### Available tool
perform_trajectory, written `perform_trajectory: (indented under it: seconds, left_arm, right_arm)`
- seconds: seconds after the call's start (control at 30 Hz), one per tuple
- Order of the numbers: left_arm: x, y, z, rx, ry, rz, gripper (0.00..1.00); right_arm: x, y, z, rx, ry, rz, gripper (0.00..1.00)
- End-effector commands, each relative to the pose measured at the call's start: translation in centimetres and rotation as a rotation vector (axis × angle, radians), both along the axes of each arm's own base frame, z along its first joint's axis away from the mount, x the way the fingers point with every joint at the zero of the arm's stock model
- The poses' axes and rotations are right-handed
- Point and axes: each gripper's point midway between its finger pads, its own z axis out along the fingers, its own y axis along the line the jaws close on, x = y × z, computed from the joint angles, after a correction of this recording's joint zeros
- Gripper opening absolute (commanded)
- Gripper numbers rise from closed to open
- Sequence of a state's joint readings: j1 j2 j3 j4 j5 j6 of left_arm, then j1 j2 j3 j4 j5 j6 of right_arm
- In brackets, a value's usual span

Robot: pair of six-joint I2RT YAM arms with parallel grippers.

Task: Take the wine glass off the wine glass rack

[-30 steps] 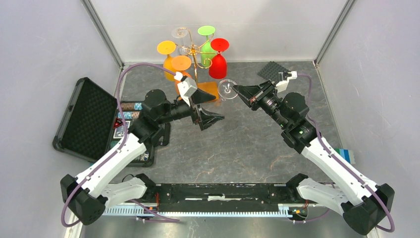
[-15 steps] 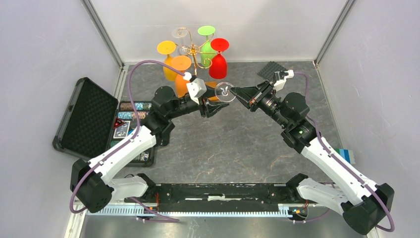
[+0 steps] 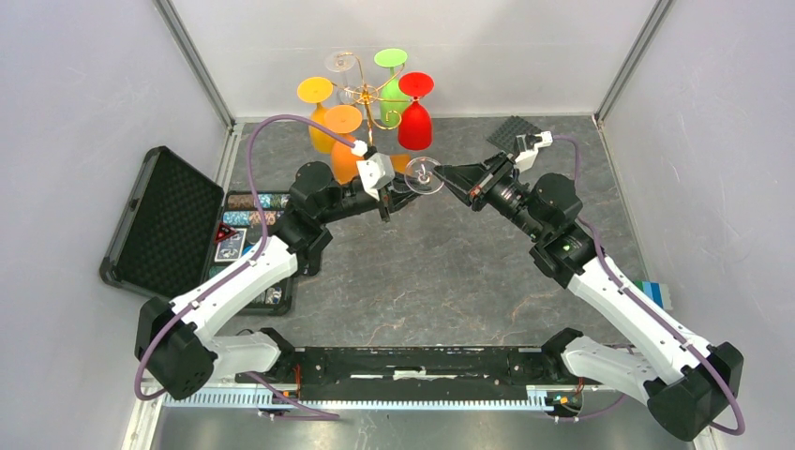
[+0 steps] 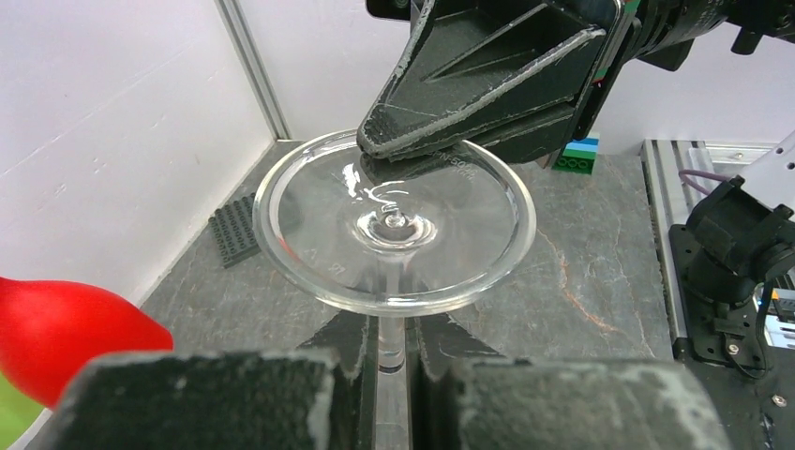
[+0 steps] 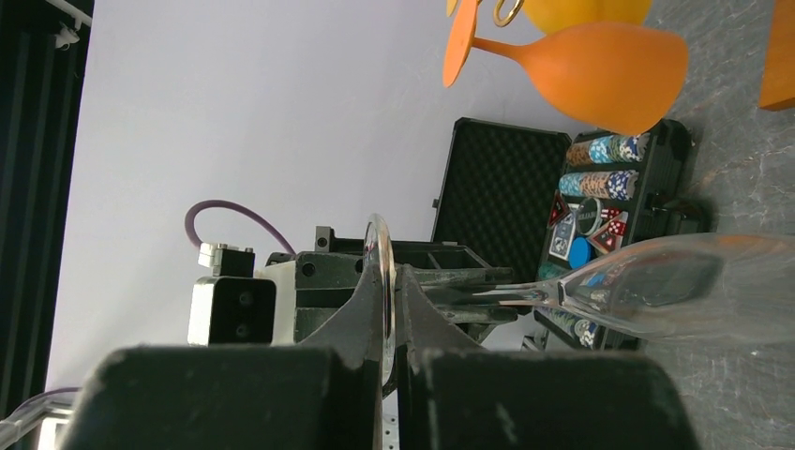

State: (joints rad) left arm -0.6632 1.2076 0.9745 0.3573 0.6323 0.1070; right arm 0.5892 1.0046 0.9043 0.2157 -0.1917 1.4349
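You won't find any lettering, label, brand or number that can be read in these views. The foot of the clear wine glass (image 4: 394, 234) carries faint marks near its rim, too small and blurred for you to make out. The cards (image 5: 589, 217) and poker chips (image 5: 600, 150) in the black case (image 3: 164, 220) show only blurred printed patterns.

The wine glass (image 4: 394, 230) looks clear, glossy glass; the table (image 4: 581, 281) matt, mottled.
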Motion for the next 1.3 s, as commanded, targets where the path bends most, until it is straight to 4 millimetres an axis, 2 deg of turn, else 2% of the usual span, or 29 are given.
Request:
perform_trajectory:
  seconds: [0.0,0.03,0.13,0.2,0.27,0.33,0.47,0.6,0.67,0.7,0.8,0.93,1.0,1.2,1.27]
  left_arm:
    - [-0.7,-0.6,1.2,-0.016,-0.043,-0.046,0.02]
    - [-0.6,-0.6,1.4,-0.027,-0.035,-0.04,0.02]
    - [-0.1,-0.2,2.5,-0.078,-0.002,0.006,0.02]
    - [0.2,0.1,3.4,-0.128,0.051,0.044,0.02]
    - [0.6,0.6,4.2,-0.177,0.107,0.082,0.02]
    - [1.1,1.0,5.0,-0.224,0.167,0.125,0.02]
    - [2.3,2.4,6.3,-0.333,0.289,0.234,0.02]
    - [3.5,4.5,8.1,-0.457,0.405,0.364,0.02]
    - [3.9,5.6,8.9,-0.518,0.484,0.426,0.02]
    - [3.9,6.0,9.3,-0.549,0.513,0.438,0.02]
    - [3.6,7.3,10.8,-0.66,0.585,0.455,0.02]
    - [3.0,8.4,12.2,-0.775,0.672,0.445,0.02]
    - [2.7,9.0,12.7,-0.834,0.703,0.436,0.02]
    - [1.9,9.9,14.1,-0.956,0.726,0.377,0.02]
    - [1.9,9.9,14.3,-0.964,0.727,0.365,0.02]
  right_arm:
    - [-0.3,-0.1,3.2,0.054,-0.093,-0.002,0.01]
    - [-0.2,-0.2,3.0,0.047,-0.097,-0.008,0.08]
    - [0.1,-0.5,2.6,0.004,-0.155,-0.042,0.49]
    - [0.4,-0.8,1.6,-0.036,-0.162,-0.071,0.68]
    - [0.8,-1.3,0.3,-0.064,-0.166,-0.097,0.8]
    - [0.8,-1.7,-1.1,-0.078,-0.176,-0.111,0.86]
    - [0.2,-2.7,-3.1,-0.125,-0.244,-0.144,0.92]
    - [-1.5,-5.3,-3.3,-0.151,-0.426,-0.244,0.95]
    - [-1.9,-6.5,-4.6,-0.17,-0.435,-0.293,0.97]
    - [-1.9,-7.0,-5.3,-0.178,-0.429,-0.311,0.98]
    - [-2.9,-7.5,-5.5,-0.149,-0.463,-0.313,0.98]
    - [-5.0,-6.5,-4.0,-0.043,-0.538,-0.216,0.98]
    - [-6.1,-6.0,-2.6,0.023,-0.579,-0.161,0.97]
    - [-8.7,-4.3,1.1,0.163,-0.661,0.008,0.83]
    - [-9.5,-4.2,2.1,0.209,-0.691,0.039,0.81]
